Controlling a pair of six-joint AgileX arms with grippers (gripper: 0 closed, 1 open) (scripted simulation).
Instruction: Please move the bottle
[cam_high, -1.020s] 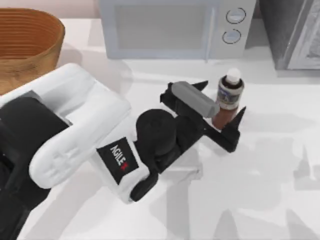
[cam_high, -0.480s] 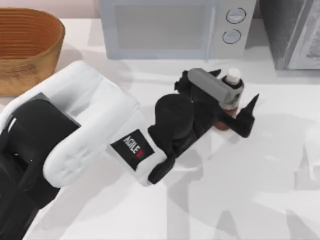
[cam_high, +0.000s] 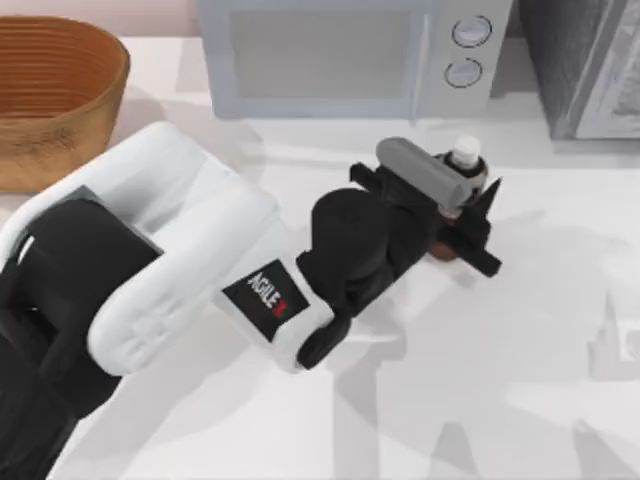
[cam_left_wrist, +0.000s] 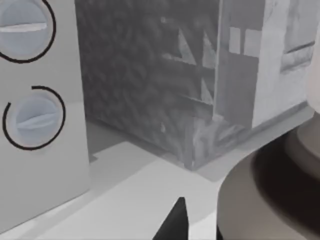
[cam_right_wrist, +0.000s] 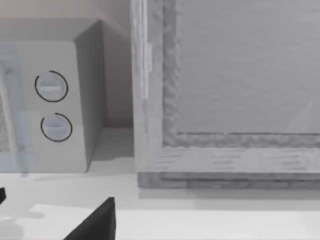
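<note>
Behind the work area, a microwave with two round dials stands along the far edge of the white desk, a grey speckled cabinet sits at the far right corner, and a wicker basket rests at the far left, well apart from the action. From above, the left gripper reaches toward the right across the middle of the desk, its grey wrist camera covering much of the bottle. That bottle stands upright just in front of the microwave's dial panel, between the black fingers, which sit closed in against its brown body. Close up, the left wrist view shows the bottle large beside one dark fingertip, with the dials and cabinet beyond. Over in the right wrist view, a black fingertip of the right gripper shows low on the desk before the microwave and cabinet; whether it is open I cannot tell.
</note>
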